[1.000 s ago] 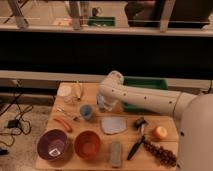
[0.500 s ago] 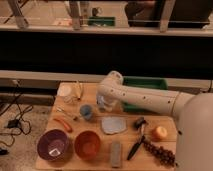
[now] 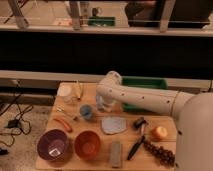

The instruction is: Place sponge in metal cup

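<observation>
Hand held low over the back of the worktop

The hand (image 3: 102, 104) hangs below the white arm (image 3: 140, 97), just right of the light-blue cup (image 3: 86, 111); whether it is clenched or released cannot be told. The metal cup cannot be made out, nor the sponge. No writing is readable. Nearer the front of the worktop (image 3: 70, 164) sit an orange bowl (image 3: 87, 144) and a purple bowl (image 3: 53, 145).

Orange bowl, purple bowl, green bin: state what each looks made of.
Orange bowl: probably plastic, smooth with a soft sheen. Purple bowl: likely translucent plastic, lighter patch inside. Green bin: seemingly matte plastic, uniform colour. The gripper hangs near the blue cup.
</observation>
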### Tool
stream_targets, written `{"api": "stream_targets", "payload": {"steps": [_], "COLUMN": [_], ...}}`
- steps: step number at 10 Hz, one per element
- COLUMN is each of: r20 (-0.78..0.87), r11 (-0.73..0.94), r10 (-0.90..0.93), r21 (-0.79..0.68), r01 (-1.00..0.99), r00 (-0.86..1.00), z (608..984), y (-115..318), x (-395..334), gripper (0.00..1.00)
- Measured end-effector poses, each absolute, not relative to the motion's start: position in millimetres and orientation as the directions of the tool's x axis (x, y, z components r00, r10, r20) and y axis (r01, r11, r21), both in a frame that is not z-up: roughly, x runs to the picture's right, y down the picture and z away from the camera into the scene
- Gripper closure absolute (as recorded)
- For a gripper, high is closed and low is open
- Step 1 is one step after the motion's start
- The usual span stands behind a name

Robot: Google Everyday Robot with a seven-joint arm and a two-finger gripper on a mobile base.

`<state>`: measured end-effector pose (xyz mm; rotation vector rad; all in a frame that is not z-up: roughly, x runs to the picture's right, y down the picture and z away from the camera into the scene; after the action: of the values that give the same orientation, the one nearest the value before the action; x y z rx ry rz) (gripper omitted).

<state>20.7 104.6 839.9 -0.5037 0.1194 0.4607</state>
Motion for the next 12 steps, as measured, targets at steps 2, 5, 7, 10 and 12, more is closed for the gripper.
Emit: {"api": "stream_targets", "payload": {"steps": [2,5,7,10,12], "r20": [-0.211,-0.204,-0.206,-0.21,-0.209], "r11": [0.783,0.789,0.792,0.796,0.8], "r10": [0.398,0.402,0.405,0.412,0.411], "r21": [-0.429,-0.417,-0.408,-0.392,-0.385], "r01": [-0.45,-0.451,-0.454,-0.462,-0.461], "r00": [0.893,0.893,0.891,0.887,0.888], "z": [835.8,830.7,829.7,828.5,826.9], "y": [102.1,100.0,98.4,96.4,95.1], "x": [16.4,13.8,13.0,14.5,13.2], "gripper": [0.29,0.26,0.26,0.26,0.26]}}
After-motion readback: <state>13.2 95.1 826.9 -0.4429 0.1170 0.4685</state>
